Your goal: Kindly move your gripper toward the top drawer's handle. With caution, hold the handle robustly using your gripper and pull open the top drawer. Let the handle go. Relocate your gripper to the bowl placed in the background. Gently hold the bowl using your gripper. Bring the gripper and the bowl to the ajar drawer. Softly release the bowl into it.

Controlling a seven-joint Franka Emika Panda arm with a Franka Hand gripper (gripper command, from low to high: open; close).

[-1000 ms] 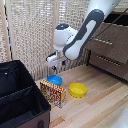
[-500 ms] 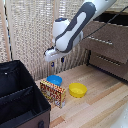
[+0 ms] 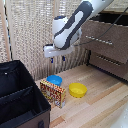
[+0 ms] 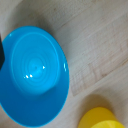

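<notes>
**Two bowls below us, only the blue one is ours**

Nothing is between our fingers: the gripper [image 3: 56,57] hangs in the air with its blue-tipped fingers pointing down and a wide gap between them, so we judge it released and empty. It is held high because, we think, the descent to the bowl is not yet begun.

Below the gripper, well apart from it, the bowl [image 3: 54,79] sits upright on the wooden floor [image 3: 100,105]; the wrist view shows its blue hollow [image 4: 32,72] well left of centre. Beside it lies the yellow bowl [image 3: 77,90], not touching, and a patterned box [image 3: 53,93] stands just before the blue one.

Farther behind the arm, the top drawer [image 3: 107,35] looks pulled out, waiting for the bowl. Its handle [image 3: 105,40] is free.
</notes>
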